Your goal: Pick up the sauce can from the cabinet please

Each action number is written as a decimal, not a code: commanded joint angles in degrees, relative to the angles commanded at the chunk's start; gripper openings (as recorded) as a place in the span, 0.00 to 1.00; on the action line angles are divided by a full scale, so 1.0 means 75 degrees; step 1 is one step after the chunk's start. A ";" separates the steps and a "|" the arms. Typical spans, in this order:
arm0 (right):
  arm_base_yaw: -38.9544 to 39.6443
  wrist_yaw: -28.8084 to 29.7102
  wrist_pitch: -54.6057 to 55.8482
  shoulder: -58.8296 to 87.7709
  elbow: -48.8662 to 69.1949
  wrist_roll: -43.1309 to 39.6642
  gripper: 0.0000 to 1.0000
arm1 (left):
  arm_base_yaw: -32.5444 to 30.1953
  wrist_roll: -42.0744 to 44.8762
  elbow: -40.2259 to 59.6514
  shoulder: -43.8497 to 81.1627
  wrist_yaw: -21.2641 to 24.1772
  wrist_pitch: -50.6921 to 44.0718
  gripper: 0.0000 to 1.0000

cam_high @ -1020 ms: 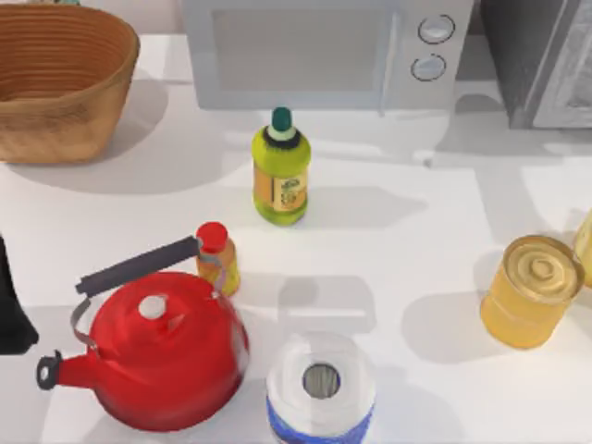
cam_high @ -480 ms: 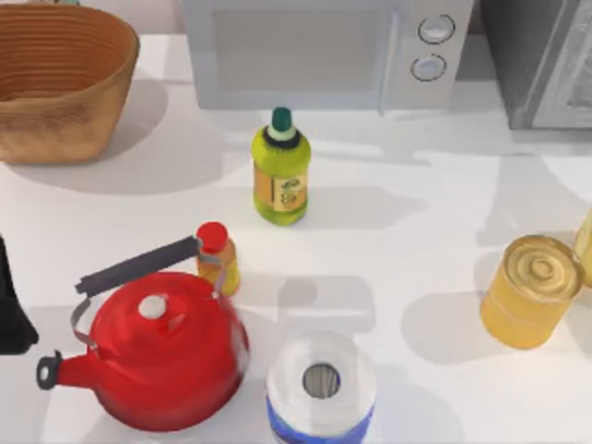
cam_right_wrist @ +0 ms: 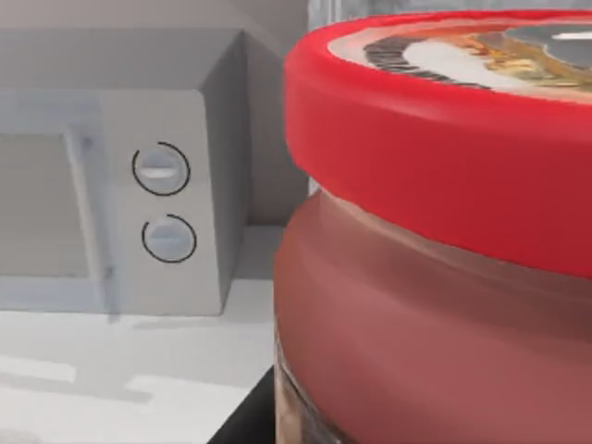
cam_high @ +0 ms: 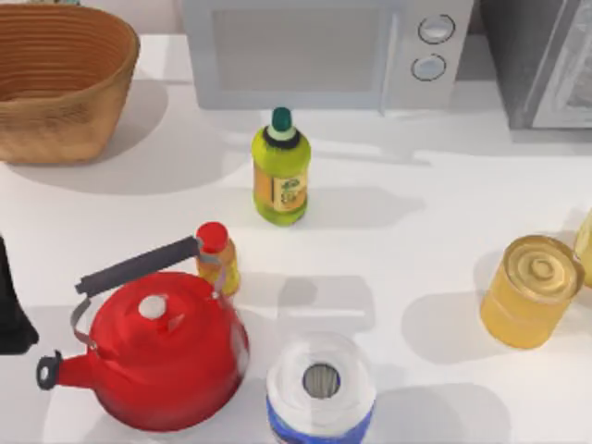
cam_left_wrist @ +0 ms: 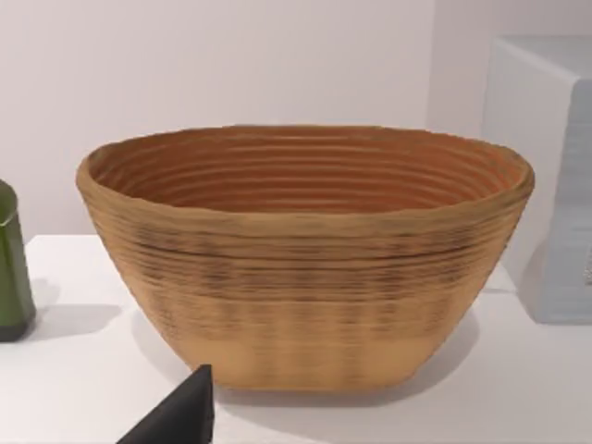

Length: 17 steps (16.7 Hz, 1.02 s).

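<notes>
Bench point(cam_high: 435, 231) loaded with microwave point(cam_high: 324, 51), basket point(cam_high: 55, 79), kettle point(cam_high: 157, 356). Sauce can point(cam_right_wrist: 435, 240) pressed close before right wrist camera, beside microwave. Judged rigid, light, smooth-walled; best gripped mid-body under red rim. Right claw's opening impossible to tell. Left arm parked facing basket.

Bright, even light casts soft grey shadows rightward across the white table point(cam_high: 416, 231) (the red can point(cam_right_wrist: 435, 231) looms blurred).

The kettle point(cam_high: 157, 356) sits front-left, the basket point(cam_high: 60, 79) back-left, the microwave point(cam_high: 324, 51) behind the green bottle point(cam_high: 280, 171).
</notes>
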 joint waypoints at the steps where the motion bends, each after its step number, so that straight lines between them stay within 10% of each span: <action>1: -0.0161 -0.0055 0.0235 -0.0369 -0.0481 -0.0027 0.00 | 0.0000 0.0000 0.0000 0.0000 0.0000 0.0000 1.00; 17: -0.0252 -0.0613 0.1929 -0.0061 -0.1143 -0.0096 0.00 | 0.0000 0.0000 0.0000 0.0000 0.0000 0.0000 1.00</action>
